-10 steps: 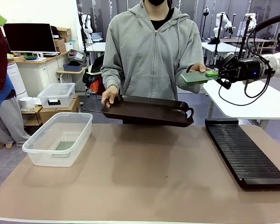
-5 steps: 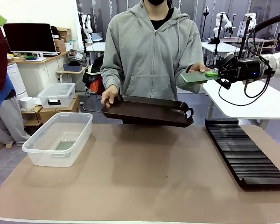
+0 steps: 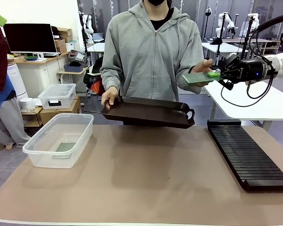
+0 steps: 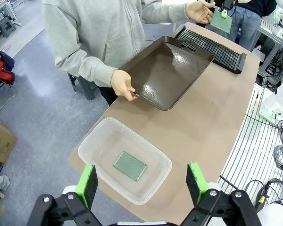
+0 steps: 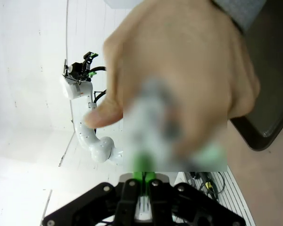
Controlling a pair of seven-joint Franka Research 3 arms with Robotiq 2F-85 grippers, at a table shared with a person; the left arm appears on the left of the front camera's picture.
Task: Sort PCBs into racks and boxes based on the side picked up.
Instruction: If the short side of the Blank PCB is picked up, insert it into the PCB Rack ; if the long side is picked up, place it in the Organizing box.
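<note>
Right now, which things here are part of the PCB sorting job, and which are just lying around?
Job: PCB clamped in the right gripper; second PCB in the clear tub; slotted black rack; open left gripper.
Lying about: dark brown tray the person holds; small lidded box; monitor.

Green PCB [image 4: 130,165] flat in tub [image 4: 165,163]; second PCB [image 3: 197,78] aloft.

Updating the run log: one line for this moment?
right gripper: shut on PCB at person's hand | left gripper: open, facing tub | second PCB: in tub
</note>
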